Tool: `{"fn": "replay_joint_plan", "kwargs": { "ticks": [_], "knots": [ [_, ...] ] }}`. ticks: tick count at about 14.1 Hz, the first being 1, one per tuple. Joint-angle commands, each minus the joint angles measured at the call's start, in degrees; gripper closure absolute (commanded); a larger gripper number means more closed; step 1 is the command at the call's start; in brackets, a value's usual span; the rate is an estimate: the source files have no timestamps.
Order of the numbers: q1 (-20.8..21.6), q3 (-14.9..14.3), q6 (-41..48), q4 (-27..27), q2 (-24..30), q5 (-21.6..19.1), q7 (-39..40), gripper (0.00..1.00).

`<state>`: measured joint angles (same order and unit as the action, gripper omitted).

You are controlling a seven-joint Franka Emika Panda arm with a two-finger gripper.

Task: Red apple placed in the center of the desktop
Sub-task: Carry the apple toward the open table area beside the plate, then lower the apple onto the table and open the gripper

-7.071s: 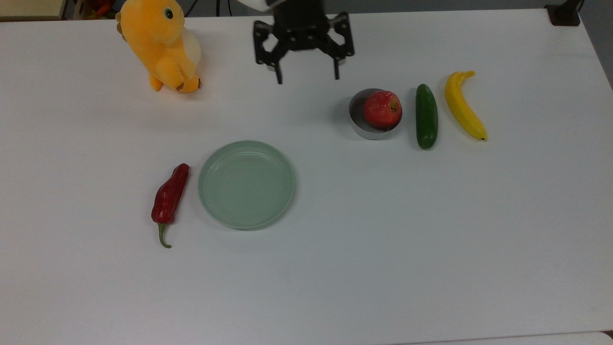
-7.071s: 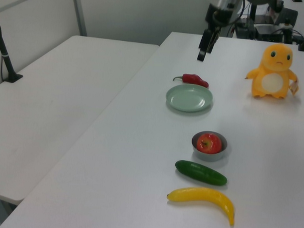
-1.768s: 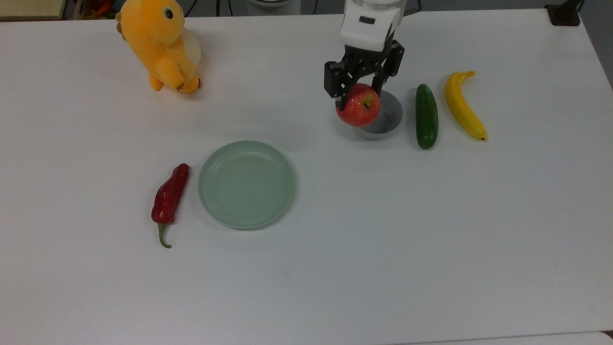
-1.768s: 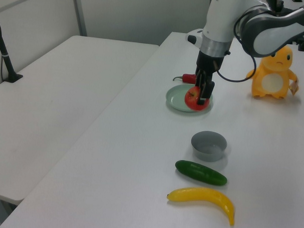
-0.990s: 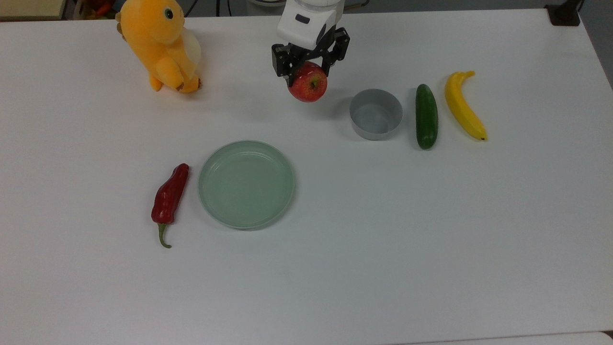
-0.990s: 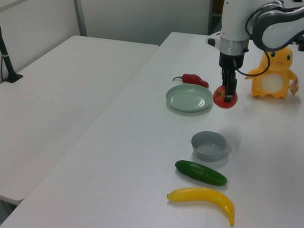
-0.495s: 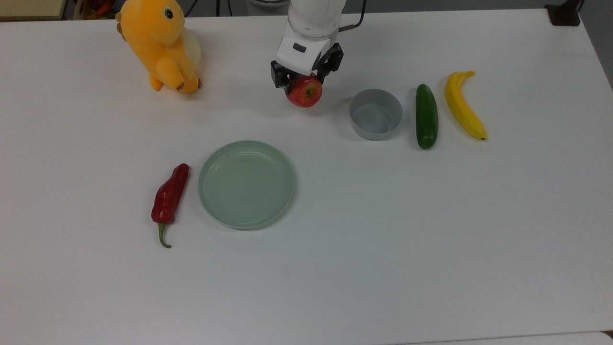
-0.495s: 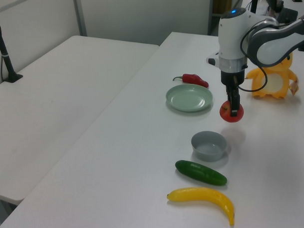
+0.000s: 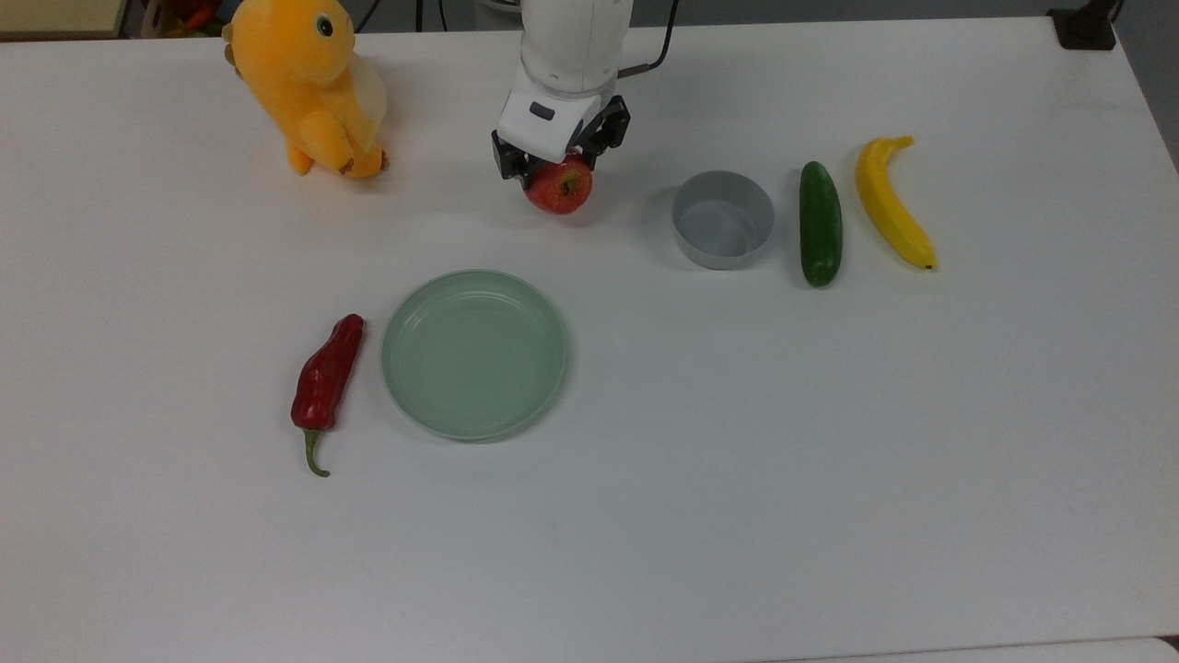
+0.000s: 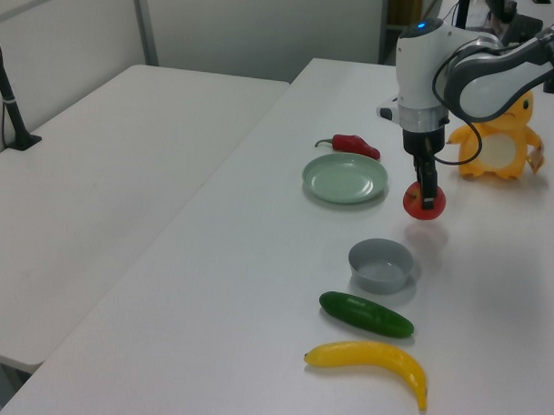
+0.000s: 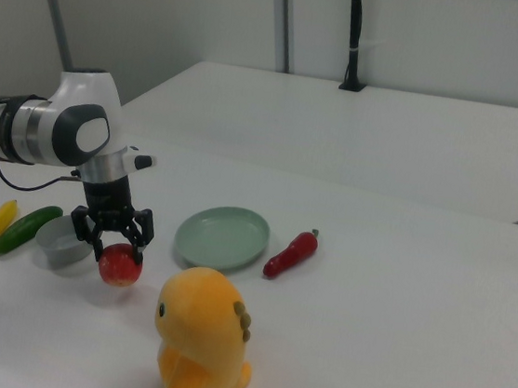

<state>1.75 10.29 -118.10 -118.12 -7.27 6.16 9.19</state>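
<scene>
Red apple (image 9: pixel 558 190) pinched in gripper (image 9: pixel 556 171), hovering just above desktop (image 9: pixel 737 442) toward top view's far edge, between orange plush (image 9: pixel 309 83) and grey bowl (image 9: pixel 722 219). Green plate (image 9: pixel 474 354), chili (image 9: pixel 326 379) nearer middle; cucumber (image 9: pixel 820 223), banana (image 9: pixel 892 203) toward top view's right edge.

- A glossy white, rounded arm (image 11: pixel 70 130) with grey joint bands is seen.
- A black two-finger gripper (image 9: pixel 559 162) is mounted under a white wrist block.
- A thin black cable (image 10: pixel 462 150) is looped beside the wrist.
</scene>
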Motion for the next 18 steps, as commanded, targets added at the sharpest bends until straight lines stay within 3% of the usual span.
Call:
{"fn": "replay_joint_plan", "kwargs": {
  "ticks": [1,3,7,9,10,14,18],
  "knots": [
    [-0.34,0.17,-0.21,-0.35,0.33,0.96,1.44,0.39],
    [-0.34,0.26,-0.29,-0.35,0.06,1.14,1.44,0.31],
    [-0.34,0.17,-0.29,-0.35,-0.2,1.23,1.53,0.3],
    [-0.34,0.17,-0.29,-0.35,-0.2,1.23,1.45,0.18],
    [-0.34,0.17,-0.29,-0.35,-0.2,1.23,1.53,0.17],
    [-0.43,0.17,-0.21,-0.27,-0.11,1.23,1.53,0.0],
    [-0.43,0.17,-0.21,-0.18,-0.11,1.23,1.53,0.0]
  ]
}}
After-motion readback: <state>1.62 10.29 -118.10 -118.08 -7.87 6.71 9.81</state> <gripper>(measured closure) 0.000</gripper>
